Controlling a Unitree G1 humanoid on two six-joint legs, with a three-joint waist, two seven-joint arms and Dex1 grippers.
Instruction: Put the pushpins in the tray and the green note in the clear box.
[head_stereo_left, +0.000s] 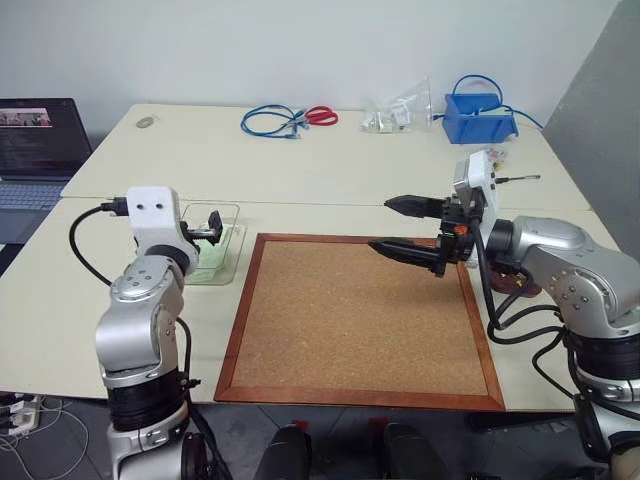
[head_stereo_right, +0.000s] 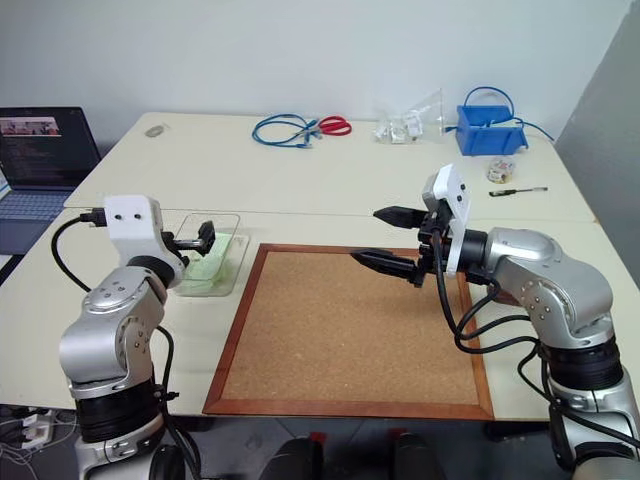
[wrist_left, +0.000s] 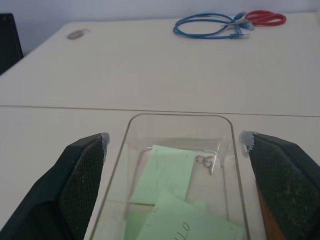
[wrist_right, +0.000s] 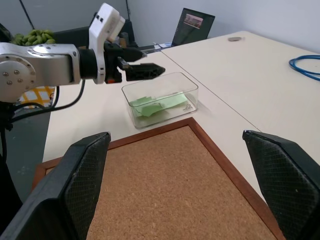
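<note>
A: Looking into the box (wrist_left: 233, 150), I see pale green paper. The box is clear plastic, shallow, with rounded corners, and it stands on the table (head_stereo_left: 330, 170) just beside the left edge of the cork board (head_stereo_left: 355, 315).

B: Is the note (wrist_left: 167, 172) flat?

A: It lies on the bottom of the box. I count at least two green sheets overlapping, one with faint handwriting on it. I cannot tell which sheet is the task's own. A small wire clip (wrist_left: 204, 160) lies next to them.

B: And the claws?

A: The left gripper (head_stereo_left: 212, 228) hangs over the box with its fingers spread wide and nothing between them. The right gripper (head_stereo_left: 407, 227) is over the far right part of the board, fingers also spread, empty.

B: The tray (head_stereo_left: 520, 286)?

A: Only a dark reddish piece of it shows, behind the right arm at the right side of the board. I can see no pushpins on the cork; if some are in the tray, they are hidden.

B: What else is there?

A: Two blue cables (head_stereo_left: 272, 121), one pair of red scissors (head_stereo_left: 322, 116), one clear bag (head_stereo_left: 400, 106), one blue bin (head_stereo_left: 478, 120), one laptop (head_stereo_left: 35, 140) at the left. The table is cream, made of two parts, against a white wall.
</note>
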